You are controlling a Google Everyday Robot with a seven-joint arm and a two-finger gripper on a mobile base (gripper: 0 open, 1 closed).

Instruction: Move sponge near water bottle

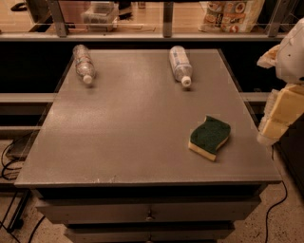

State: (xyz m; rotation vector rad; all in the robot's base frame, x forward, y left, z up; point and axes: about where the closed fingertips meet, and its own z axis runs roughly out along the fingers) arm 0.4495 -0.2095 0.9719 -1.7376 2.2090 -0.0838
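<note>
Beyond the left edge of the grey table (128,137), down on the floor: dark cables (10,163). Behind the table's far edge, toward the left: a clear container (99,13) on a shelf. At the table's far left corner: the water bottle (83,64), lying on its side, clear and ribbed, white cap pointing toward the table's near edge. Under the tabletop, about the middle: drawer fronts (149,211). On the table's far side, right of its middle: a second bottle (180,64), also lying down, wrapped in a pale label, white cap likewise toward the near edge, well apart from the water bottle. Behind the table's far right corner: printed packages (231,14). On the table's right half, nearer the front: the sponge (210,137), lying flat, dark green side up, pale yellow foam showing along its near side, well apart from both bottles and close to the table's right edge. Just past the table's right edge, level with the sponge: the gripper (273,126), pale yellow, off the tabletop, apart from the sponge. Open or closed: open.
</note>
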